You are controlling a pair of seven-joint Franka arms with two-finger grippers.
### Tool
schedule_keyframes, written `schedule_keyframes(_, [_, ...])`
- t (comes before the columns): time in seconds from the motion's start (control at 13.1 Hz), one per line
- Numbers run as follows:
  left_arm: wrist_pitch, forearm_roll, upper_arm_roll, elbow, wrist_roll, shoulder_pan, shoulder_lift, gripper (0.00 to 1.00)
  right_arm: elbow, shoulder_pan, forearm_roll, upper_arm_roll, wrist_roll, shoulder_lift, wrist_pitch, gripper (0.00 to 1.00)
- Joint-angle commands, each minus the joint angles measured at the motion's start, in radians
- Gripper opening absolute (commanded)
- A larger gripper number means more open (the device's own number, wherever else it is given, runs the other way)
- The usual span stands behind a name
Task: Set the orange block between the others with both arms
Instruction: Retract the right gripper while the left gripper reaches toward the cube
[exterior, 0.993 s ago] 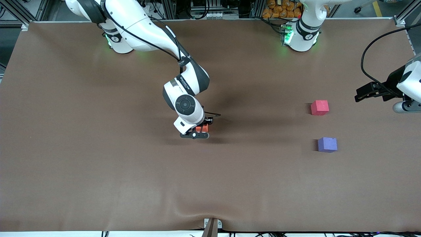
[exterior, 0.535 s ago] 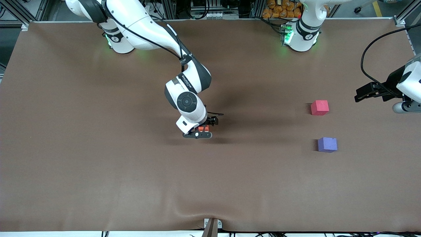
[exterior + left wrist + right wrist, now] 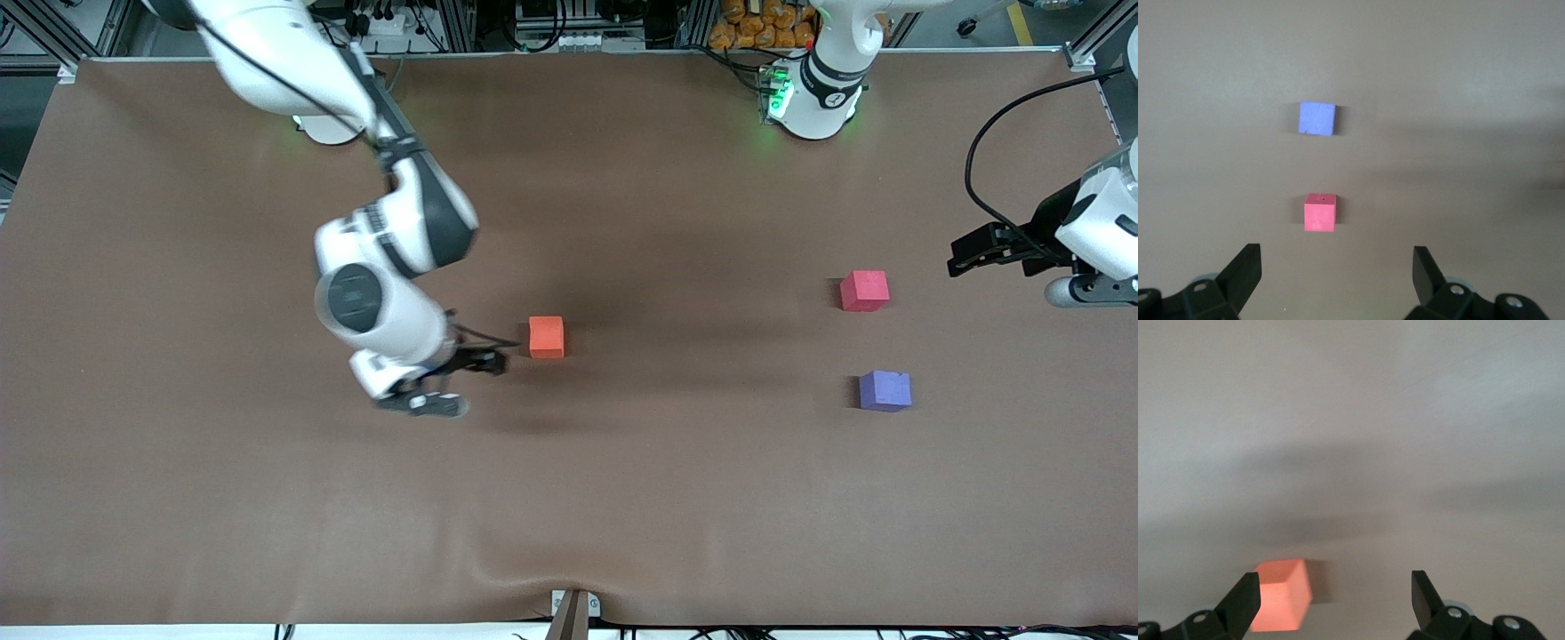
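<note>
1. Front view: the small matte orange foam-like cube (image 3: 546, 337) is seen resting free on the brown table cover (image 3: 569, 498), mid-table, well apart from the pinkish-red cube (image 3: 864, 291) and the purple-blue cube (image 3: 885, 391) toward the left arm's end. The right gripper (image 3: 444, 382) is shown beside the orange cube, not touching it.
2. Left wrist view: the left gripper (image 3: 1337, 277) is seen with fingers spread and empty, over the table near the two cubes (this arm waits).
3. Right wrist view: the right gripper (image 3: 1336, 600) is shown wide apart, nothing held. The cube is judged light, soft and non-slippery; two opposite flat faces are best pinched, gently.
</note>
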Motion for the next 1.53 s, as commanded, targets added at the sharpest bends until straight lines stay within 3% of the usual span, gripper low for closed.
schedule_keyframes(0.0, [-0.016, -0.014, -0.003, 0.073, -0.046, -0.063, 0.060, 1.00, -0.032, -0.144, 0.010, 0.017, -0.163, -0.045, -0.048, 1.00])
schedule_keyframes(0.31, [-0.016, -0.014, -0.003, 0.138, -0.178, -0.163, 0.131, 1.00, -0.122, -0.328, 0.006, 0.017, -0.419, -0.103, -0.043, 1.00])
schedule_keyframes(0.53, [-0.016, -0.016, -0.003, 0.188, -0.317, -0.264, 0.200, 1.00, -0.199, -0.425, -0.039, 0.017, -0.501, -0.158, -0.017, 1.00])
schedule_keyframes(0.76, [-0.010, -0.014, 0.001, 0.280, -0.373, -0.344, 0.296, 1.00, -0.261, -0.478, -0.148, 0.017, -0.579, -0.230, 0.016, 1.00])
schedule_keyframes(0.99, [0.042, -0.016, 0.001, 0.317, -0.457, -0.406, 0.381, 1.00, -0.304, -0.526, -0.191, 0.017, -0.686, -0.313, 0.013, 1.00])
schedule_keyframes(1.45, [0.182, -0.017, 0.014, 0.348, -0.594, -0.557, 0.517, 1.00, -0.296, -0.543, -0.209, 0.011, -0.694, -0.449, -0.101, 1.00])
